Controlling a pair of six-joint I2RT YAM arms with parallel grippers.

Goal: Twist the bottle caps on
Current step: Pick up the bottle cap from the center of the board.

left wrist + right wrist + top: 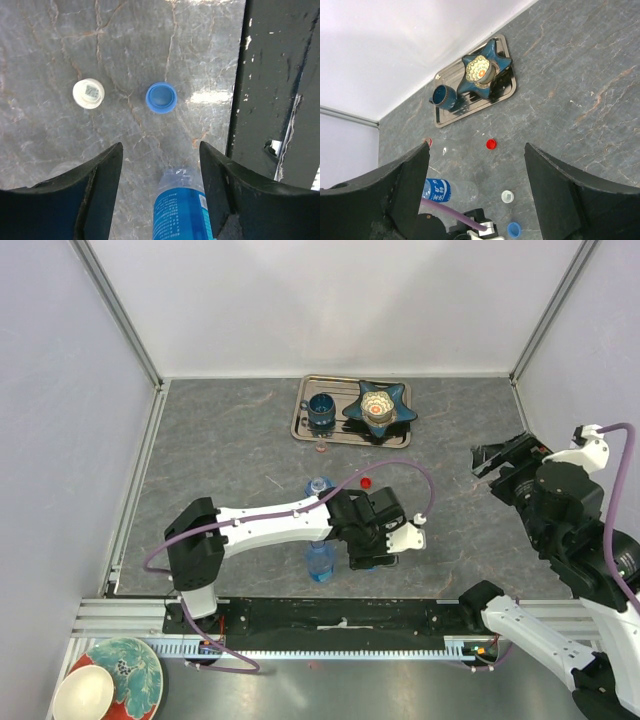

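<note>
Plainly, left gripper (160, 149) points downward.

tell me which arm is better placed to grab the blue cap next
Left. The left gripper hangs open directly over the blue cap, with the white cap beside it and a bottle close by. The right gripper, also open, is raised off to the right, far from both caps.
</note>
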